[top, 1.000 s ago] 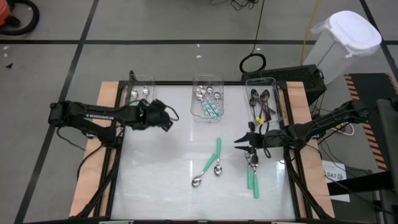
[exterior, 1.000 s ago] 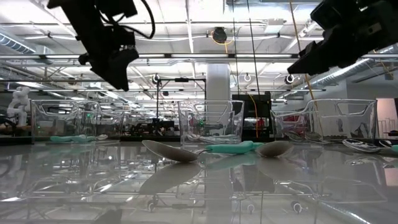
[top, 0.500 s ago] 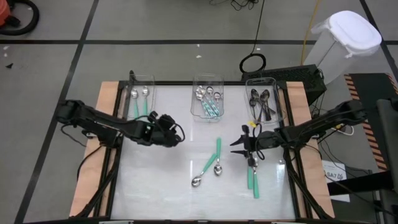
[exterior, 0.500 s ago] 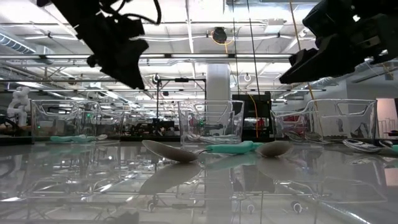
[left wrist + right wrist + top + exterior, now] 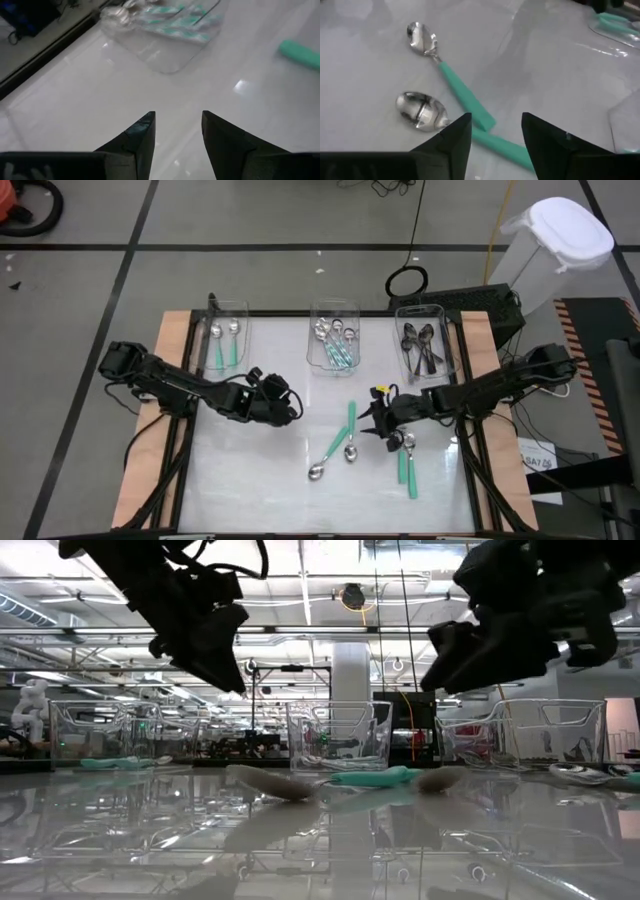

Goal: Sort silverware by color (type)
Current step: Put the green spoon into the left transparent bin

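A: Any room left on the tabletop (image 5: 250,480)?

B: Plenty. Whole 7 to 8 o'clock stretch bare white, same along the near edge. Loose stuff bunched just right of centre: two teal-handled spoons (image 5: 338,442) crossing at about 5 o'clock from the middle, two more teal-handled spoons (image 5: 405,465) side by side further toward 4 o'clock.

A: And the pincers?

B: Left pincer (image 5: 291,409) hanging above bare tabletop at roughly 9 o'clock from centre, fingers (image 5: 142,132) apart, gripping nothing, middle bin (image 5: 165,35) ahead of it. Right pincer (image 5: 377,420) up off the surface at about 3 o'clock, fingers (image 5: 457,132) apart too, nothing between them, crossed pair of spoons right in front of it and well clear of any edge.

A: Bins?

B: Three clear ones lined up along the 12 o'clock edge. Left bin (image 5: 226,330) at 11 with a couple of teal-handled spoons, middle bin at 12 with shiny and teal ones mixed, right bin (image 5: 425,340) at 1 with dark spoons (image 5: 420,345). Open lane between the bins and the loose spoons.
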